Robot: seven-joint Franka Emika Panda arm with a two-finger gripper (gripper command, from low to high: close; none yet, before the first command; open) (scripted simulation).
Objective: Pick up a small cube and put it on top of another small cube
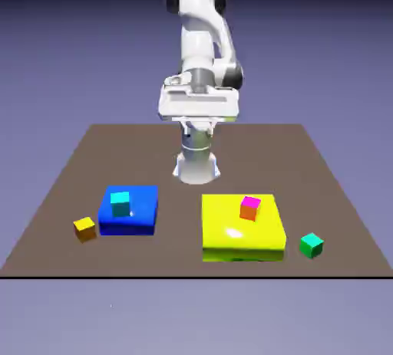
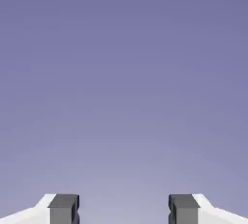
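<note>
The small green cube rests on the table near the front, just right of the flat yellow block. A small yellow-orange cube lies at the front left, beside the flat blue block. My gripper hangs high at the back middle of the table, far from every cube. In the hand view the gripper is open, its two grey fingertips wide apart with only plain backdrop between them; no cube appears there.
A cyan cube stands on the blue block. An orange cube with a magenta top stands on the yellow block. The brown table ends just in front of the blocks.
</note>
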